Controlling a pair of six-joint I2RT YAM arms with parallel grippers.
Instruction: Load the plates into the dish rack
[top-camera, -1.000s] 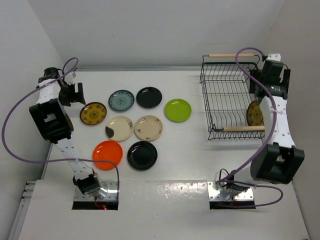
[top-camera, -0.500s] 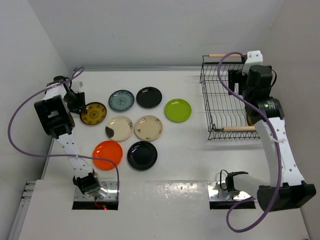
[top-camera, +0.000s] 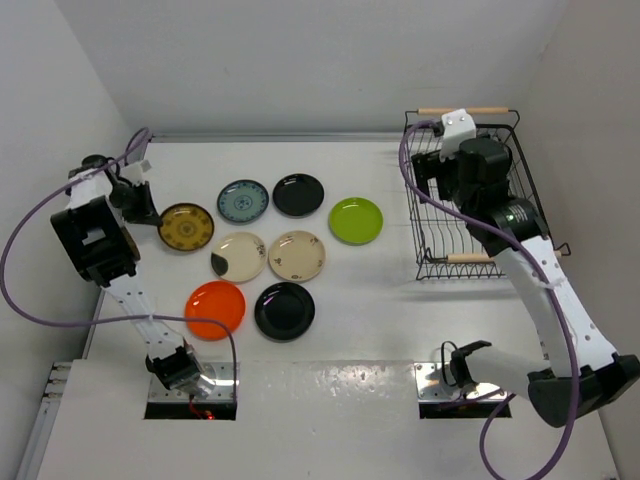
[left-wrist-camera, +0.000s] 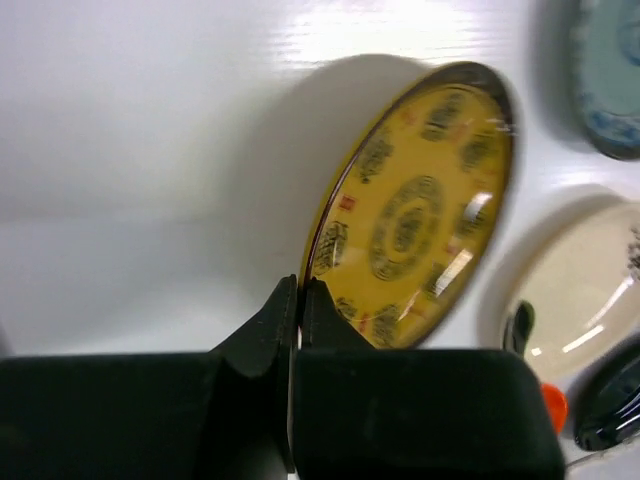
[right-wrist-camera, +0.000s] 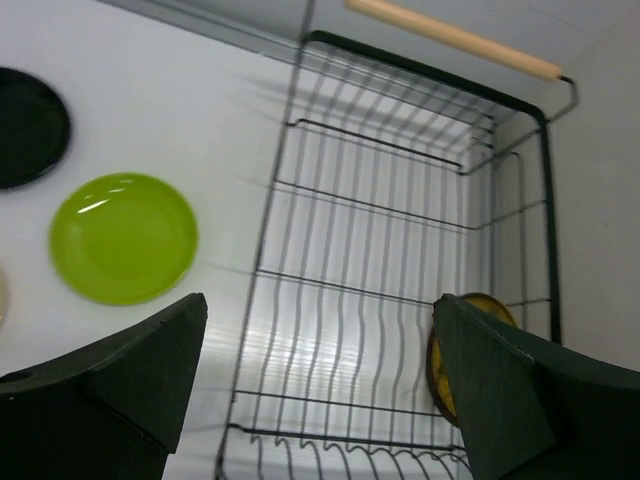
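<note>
**Left pincer** (left-wrist-camera: 299, 292): fingers pressed together on the near rim of the gripped plate (left-wrist-camera: 415, 225). It is round, shallow, glossy and brown-and-yellow patterned, and it extends ahead and to the right of the fingertips.

**Right pincer** (right-wrist-camera: 320, 395): fingers spread wide, holding nothing. Directly below it sits the dish rack (right-wrist-camera: 380, 207), rectangular and of black wire. It has two light wooden bar handles (top-camera: 487, 257) across its short ends, and its long axis runs away from the arm bases.

**Plates counted:** nine.
- Eight are on the white table (top-camera: 400, 330):
  - two black plates (top-camera: 298, 194) (top-camera: 284, 310)
  - two cream plates (top-camera: 238, 256) (top-camera: 296, 255)
  - one teal patterned plate (top-camera: 243, 200)
  - one lime green plate (top-camera: 355, 220)
  - one orange-red plate (top-camera: 215, 308)
  - the gripped one
- One second brown-and-yellow plate (right-wrist-camera: 440, 380) stands on edge inside the rack, at the right pincer's right finger.
</note>
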